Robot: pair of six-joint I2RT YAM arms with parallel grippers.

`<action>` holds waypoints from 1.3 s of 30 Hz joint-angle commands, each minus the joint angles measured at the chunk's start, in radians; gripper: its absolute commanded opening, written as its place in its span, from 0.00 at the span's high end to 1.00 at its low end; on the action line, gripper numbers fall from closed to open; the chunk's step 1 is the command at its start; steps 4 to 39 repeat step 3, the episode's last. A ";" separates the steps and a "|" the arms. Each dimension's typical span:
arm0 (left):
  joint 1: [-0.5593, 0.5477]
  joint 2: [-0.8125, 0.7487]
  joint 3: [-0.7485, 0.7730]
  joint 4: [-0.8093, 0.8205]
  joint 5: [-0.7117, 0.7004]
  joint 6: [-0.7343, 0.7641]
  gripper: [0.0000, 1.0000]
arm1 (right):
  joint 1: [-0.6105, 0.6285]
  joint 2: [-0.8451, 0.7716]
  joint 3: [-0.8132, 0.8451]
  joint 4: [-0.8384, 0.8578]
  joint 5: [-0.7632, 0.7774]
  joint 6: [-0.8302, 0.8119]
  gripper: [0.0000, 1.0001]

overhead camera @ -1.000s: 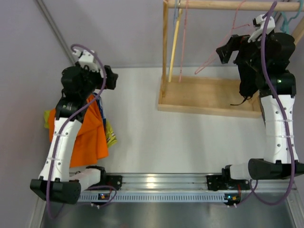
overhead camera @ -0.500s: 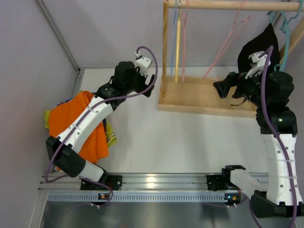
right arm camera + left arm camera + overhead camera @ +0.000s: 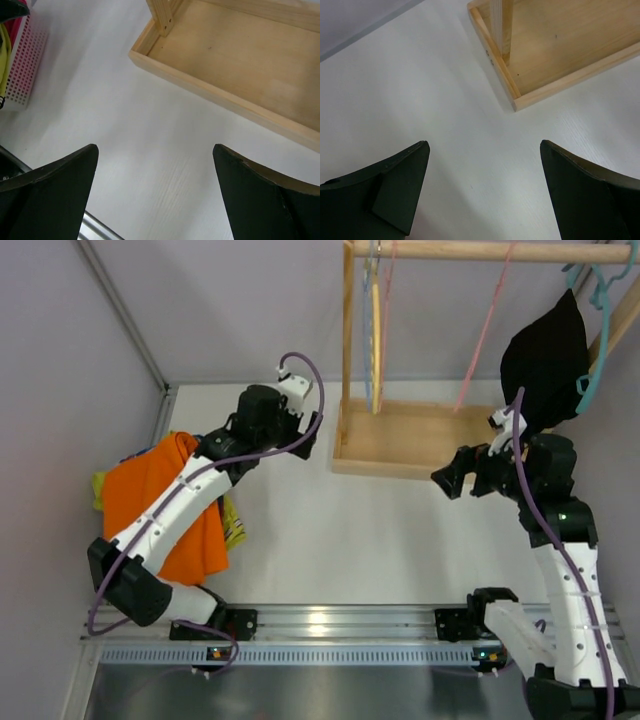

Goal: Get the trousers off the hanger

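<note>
I see black trousers (image 3: 545, 355) hanging on the teal hanger (image 3: 590, 380), so removal remains; both grippers, left (image 3: 482, 192) and right (image 3: 155, 192), gape empty

My left gripper (image 3: 312, 426) has swung away from the orange clothes pile (image 3: 165, 510) at the left and now reaches toward the near left corner of the wooden rack base (image 3: 400, 440), its jaws spread wide over bare bench (image 3: 445, 100). My right gripper (image 3: 447, 480) has dropped from up by the rail (image 3: 480, 252) to just in front of the rack base, jaws apart and empty. The black trousers (image 3: 545, 355) now hang in plain view on the teal hanger (image 3: 590, 300). The pink hanger (image 3: 485, 325) hangs straighter.
</note>
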 commanded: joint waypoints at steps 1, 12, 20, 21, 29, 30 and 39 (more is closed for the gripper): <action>0.027 -0.068 0.019 0.002 0.060 -0.021 0.01 | 0.006 -0.007 0.030 0.034 -0.048 -0.021 0.01; 0.053 -0.068 0.037 -0.017 0.117 -0.045 0.01 | 0.006 0.000 0.052 0.034 -0.053 -0.020 0.01; 0.053 -0.068 0.037 -0.017 0.117 -0.045 0.01 | 0.006 0.000 0.052 0.034 -0.053 -0.020 0.01; 0.053 -0.068 0.037 -0.017 0.117 -0.045 0.01 | 0.006 0.000 0.052 0.034 -0.053 -0.020 0.01; 0.053 -0.068 0.037 -0.017 0.117 -0.045 0.01 | 0.006 0.000 0.052 0.034 -0.053 -0.020 0.01; 0.053 -0.068 0.037 -0.017 0.117 -0.045 0.01 | 0.006 0.000 0.052 0.034 -0.053 -0.020 0.01; 0.053 -0.068 0.037 -0.017 0.117 -0.045 0.01 | 0.006 0.000 0.052 0.034 -0.053 -0.020 0.01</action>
